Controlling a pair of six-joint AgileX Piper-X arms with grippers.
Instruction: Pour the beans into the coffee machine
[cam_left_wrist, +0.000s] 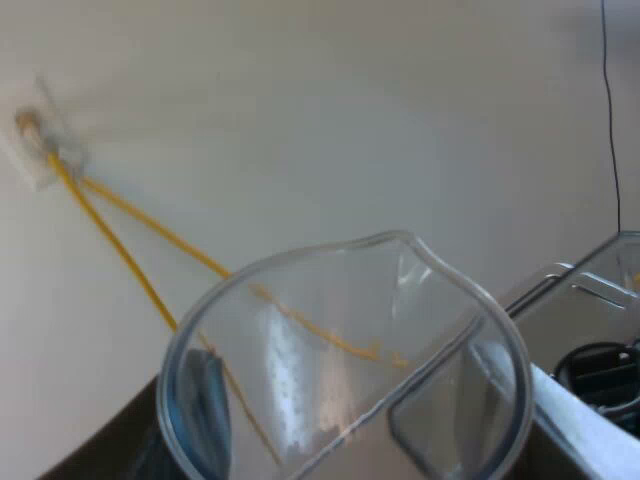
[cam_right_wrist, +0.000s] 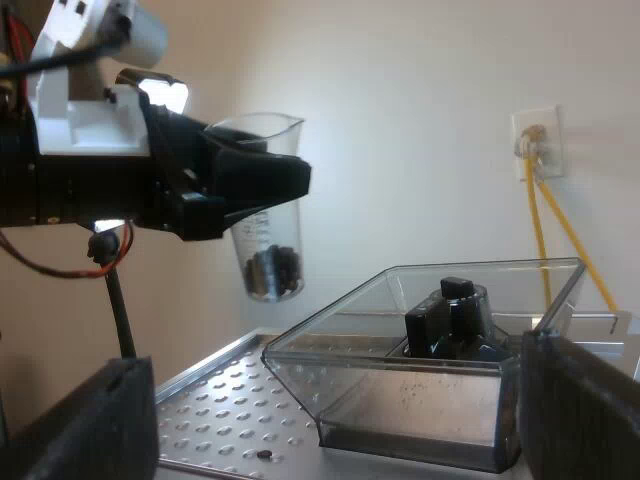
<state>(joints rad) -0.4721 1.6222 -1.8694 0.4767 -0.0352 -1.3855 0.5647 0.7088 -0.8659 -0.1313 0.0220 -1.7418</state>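
Note:
A clear measuring glass (cam_right_wrist: 268, 230) hangs roughly upright in the air, with a small heap of dark beans (cam_right_wrist: 275, 272) in its bottom. My left gripper (cam_right_wrist: 262, 185) is shut on its upper wall. In the left wrist view I look across the glass's rim (cam_left_wrist: 340, 300), and a dark finger (cam_left_wrist: 200, 410) shows through the wall. The glass is above the machine's perforated metal top (cam_right_wrist: 220, 400), beside the clear bean hopper (cam_right_wrist: 420, 400) and not over it. My right gripper (cam_right_wrist: 330, 415) is low near the hopper's front, open, with nothing between its fingers.
A black knob (cam_right_wrist: 455, 310) sits inside the hopper, whose corner (cam_left_wrist: 590, 300) shows past the glass. One stray bean (cam_right_wrist: 263, 453) lies on the metal top. Behind is a pale wall with a socket (cam_right_wrist: 535, 140) and yellow cables (cam_right_wrist: 545, 230).

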